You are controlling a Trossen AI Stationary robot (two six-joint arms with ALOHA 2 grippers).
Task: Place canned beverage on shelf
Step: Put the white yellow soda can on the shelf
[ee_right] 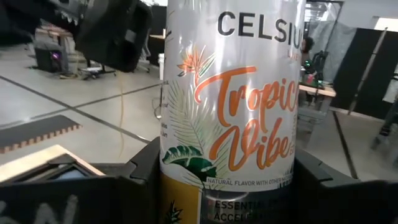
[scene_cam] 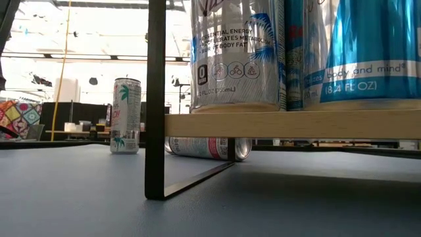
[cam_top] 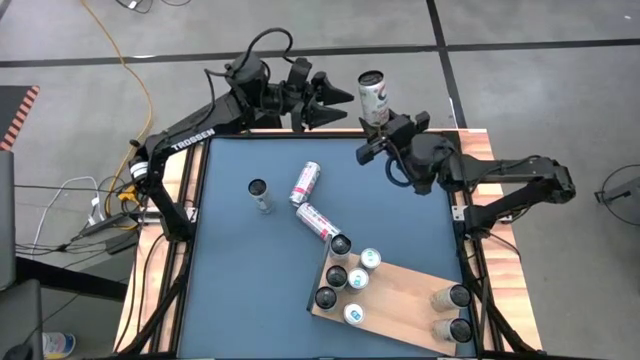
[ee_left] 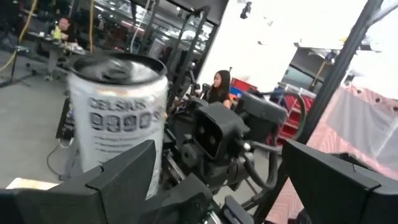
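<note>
The white can (ee_right: 233,106) shut in the right claw (ee_right: 224,180) reads "CELSIU", "Tropic Vibe", "NATURAL FLAVOR" and "ESSENTIAL". The left arm (cam_top: 190,140) bears "TROSSEN". On the shelf (scene_cam: 289,124), a silver can (scene_cam: 233,56) reads "ESSENTIAL ENERGY" and "0", and a blue can (scene_cam: 375,49) "body and mind" and "8.4 FL OZ".

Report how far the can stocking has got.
Done: several cans stand on the shelf. In hand: the right gripper holds a Celsius can upright beyond the table's far edge; the left gripper is open beside it. Left: one standing can and two lying cans on the table.
</note>
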